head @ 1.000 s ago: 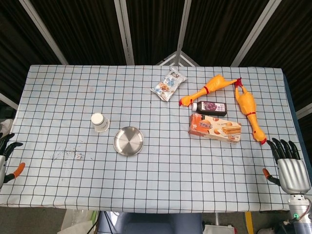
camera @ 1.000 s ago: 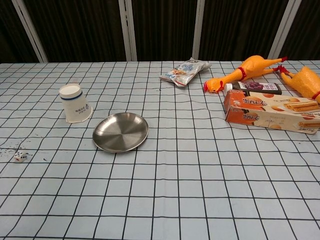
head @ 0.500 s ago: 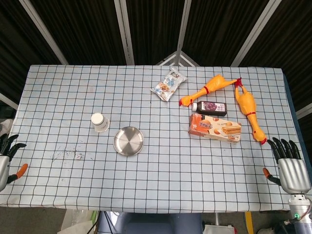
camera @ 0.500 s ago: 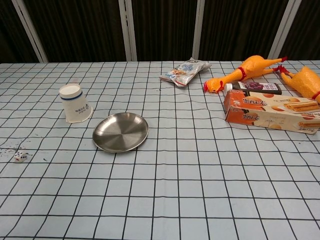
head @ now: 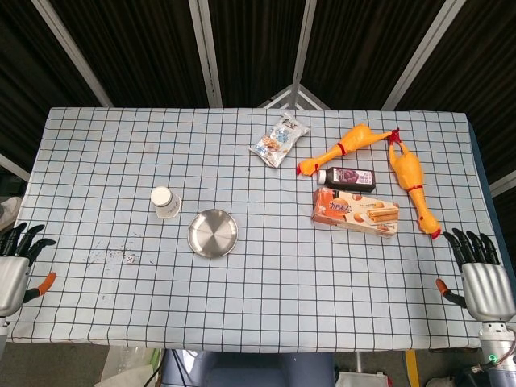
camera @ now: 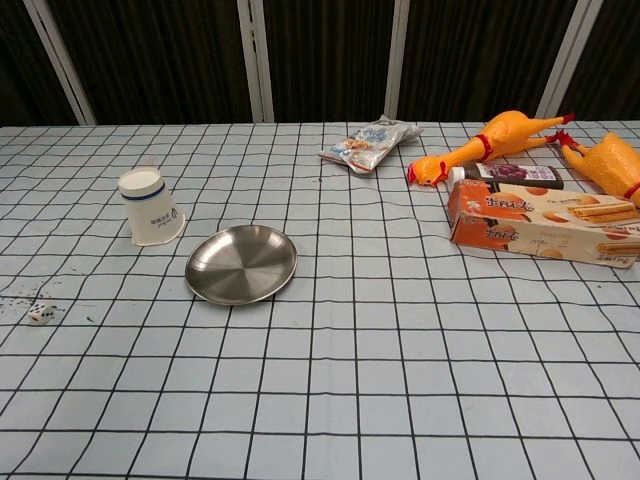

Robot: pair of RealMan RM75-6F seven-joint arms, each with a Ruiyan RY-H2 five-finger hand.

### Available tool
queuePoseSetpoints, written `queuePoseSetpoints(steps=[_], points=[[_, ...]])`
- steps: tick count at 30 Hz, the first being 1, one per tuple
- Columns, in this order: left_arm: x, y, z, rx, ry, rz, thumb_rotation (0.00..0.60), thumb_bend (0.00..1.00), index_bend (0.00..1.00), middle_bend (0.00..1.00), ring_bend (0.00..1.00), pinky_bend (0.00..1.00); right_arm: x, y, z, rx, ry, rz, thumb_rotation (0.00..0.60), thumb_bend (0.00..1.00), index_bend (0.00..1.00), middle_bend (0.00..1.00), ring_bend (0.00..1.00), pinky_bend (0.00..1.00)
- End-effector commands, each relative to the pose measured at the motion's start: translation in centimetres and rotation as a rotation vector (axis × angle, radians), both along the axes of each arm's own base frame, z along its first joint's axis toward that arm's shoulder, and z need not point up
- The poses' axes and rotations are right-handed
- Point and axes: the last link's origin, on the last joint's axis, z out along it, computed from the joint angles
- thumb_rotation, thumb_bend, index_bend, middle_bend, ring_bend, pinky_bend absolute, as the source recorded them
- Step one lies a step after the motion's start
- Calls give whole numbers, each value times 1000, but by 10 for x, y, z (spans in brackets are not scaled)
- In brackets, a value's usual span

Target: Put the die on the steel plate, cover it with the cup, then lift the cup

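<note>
White small spotted die (camera: 39, 314) on checked cloth left of round steel plate (camera: 241, 264) | hard, light, likely skittish: pinch opposite faces | white paper cup (camera: 152, 207) inverted, crushable | left hand (head: 14, 266), right hand (head: 482, 278) spread, empty

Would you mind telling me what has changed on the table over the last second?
The left robot hand has come further into the head view at the table's left edge, fingers spread, holding nothing. The right robot hand barely shifted. The die, cup and steel plate stayed where they were.
</note>
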Motion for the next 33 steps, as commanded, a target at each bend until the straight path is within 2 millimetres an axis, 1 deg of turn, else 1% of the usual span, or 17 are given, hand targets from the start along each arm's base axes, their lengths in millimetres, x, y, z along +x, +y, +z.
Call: queuePoseSetpoints(steps=[1,7,11,15,17,21,27,30,33], points=[[1,4,-5,-18,2,-5,600,380,288,131,55,100,0,0,-1,2,-2,-3,600,261,118,108,83,0],[5,18,-17,-59,2,-18,600,380,288,139,55,100,-2,0,-1,3,-6,-11,600,260,118,108,83,0],[11,32,-30,-105,22,-21,600,380,290,140,55,100,-2,-1,-3,10,-9,-12,600,260,118,108,83,0],[15,40,-40,-139,32,-29,600,381,289,144,55,100,-3,-1,-4,15,-8,-13,600,260,118,108,83,0],[19,45,-51,-174,46,-34,600,381,292,145,55,100,-3,-2,-4,16,-7,-15,600,260,118,108,83,0],[21,49,-65,-199,65,-22,600,381,316,143,55,100,-3,-2,-4,18,-7,-15,600,260,118,108,83,0],[14,51,-81,-204,85,16,600,381,336,141,55,100,-5,-2,-5,23,-11,-20,600,260,118,108,83,0],[11,54,-89,-204,106,32,600,402,356,140,55,100,-5,-3,-5,22,-13,-19,600,260,118,108,83,0],[13,57,-96,-208,123,33,600,413,362,139,55,100,-5,-3,-5,22,-14,-19,600,261,118,108,83,0]])
